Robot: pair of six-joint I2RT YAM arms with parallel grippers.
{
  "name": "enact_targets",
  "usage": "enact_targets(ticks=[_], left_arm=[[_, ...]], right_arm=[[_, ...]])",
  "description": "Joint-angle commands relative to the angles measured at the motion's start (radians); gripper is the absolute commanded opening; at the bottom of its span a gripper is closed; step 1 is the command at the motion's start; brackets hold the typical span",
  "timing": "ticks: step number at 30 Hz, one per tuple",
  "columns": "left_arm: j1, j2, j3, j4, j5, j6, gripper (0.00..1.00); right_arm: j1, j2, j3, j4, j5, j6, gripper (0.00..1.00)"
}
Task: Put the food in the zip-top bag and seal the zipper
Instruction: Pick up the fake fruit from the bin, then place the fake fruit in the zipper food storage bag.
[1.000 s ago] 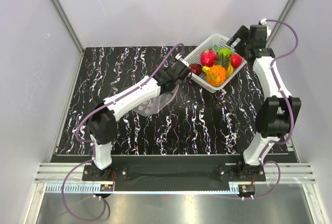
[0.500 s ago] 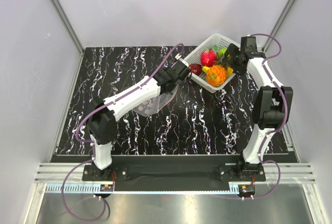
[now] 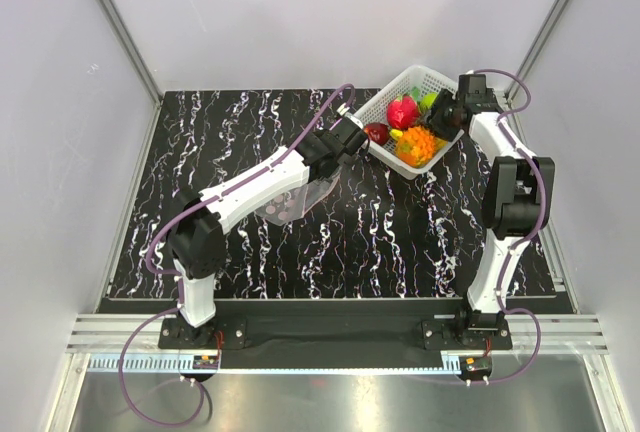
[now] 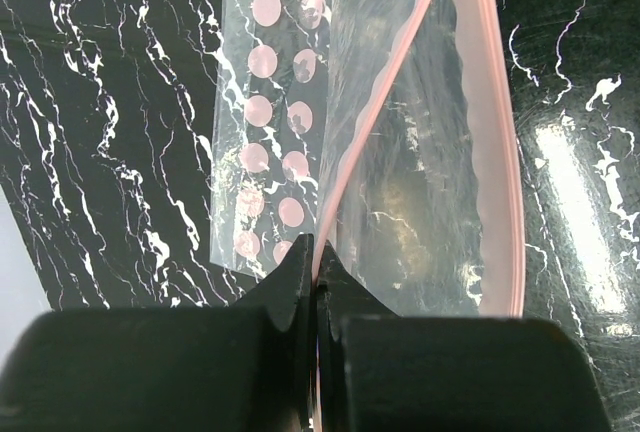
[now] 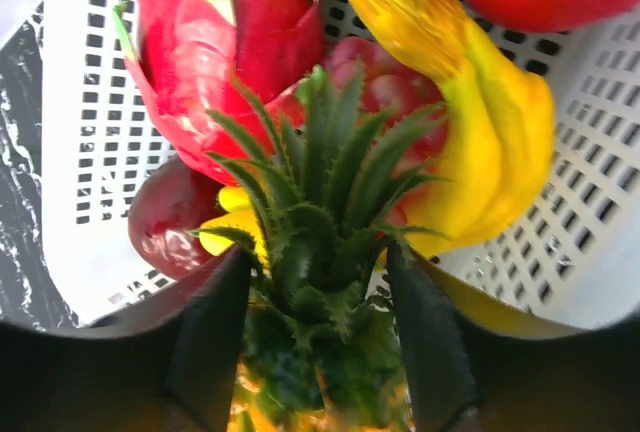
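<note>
The clear zip-top bag [image 3: 292,199] lies on the black marbled table, with pale spots and an open mouth [image 4: 410,172]. My left gripper [image 3: 343,149] is shut on the pink zipper [image 4: 372,117] at the near end of the mouth [image 4: 318,250] and holds that edge up. The orange pineapple [image 3: 416,145] sits in the white basket [image 3: 388,100]. My right gripper [image 3: 443,122] is open, with its fingers on either side of the pineapple's green leafy top [image 5: 318,242]. A dark red round fruit [image 3: 377,133] lies at the basket's left side and also shows in the right wrist view [image 5: 165,227].
The basket [image 5: 85,102] also holds a yellow banana [image 5: 480,132], a red and green dragon-fruit-like piece [image 5: 235,42] and bright red and green round fruits [image 3: 403,110]. It stands at the table's back right. Grey walls enclose the table.
My right arm has swung left and down from behind the basket into it, and its open fingers now straddle the pineapple's top. My left gripper and the bag have not moved.
</note>
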Motion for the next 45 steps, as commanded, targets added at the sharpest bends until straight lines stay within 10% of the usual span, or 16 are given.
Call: enact_targets(ticks=[1, 8, 37, 45], left_arm=[[0.002, -0.012, 0.046, 0.0, -0.032, 0.009, 0.0], [0.002, -0.011, 0.047, 0.0, -0.034, 0.012, 0.0], [-0.003, 0.012, 0.066, 0.012, 0.071, -0.02, 0.0], [-0.02, 0.012, 0.058, 0.026, 0.071, -0.017, 0.0]], right_arm=[[0.011, 0.024, 0.029, 0.006, -0.029, 0.005, 0.57], [0.011, -0.083, -0.026, 0.074, -0.004, 0.034, 0.23], [0.255, -0.95, -0.835, 0.534, 0.134, 0.548, 0.0], [0.311, -0.954, -0.806, 0.499, 0.066, 0.332, 0.0]])
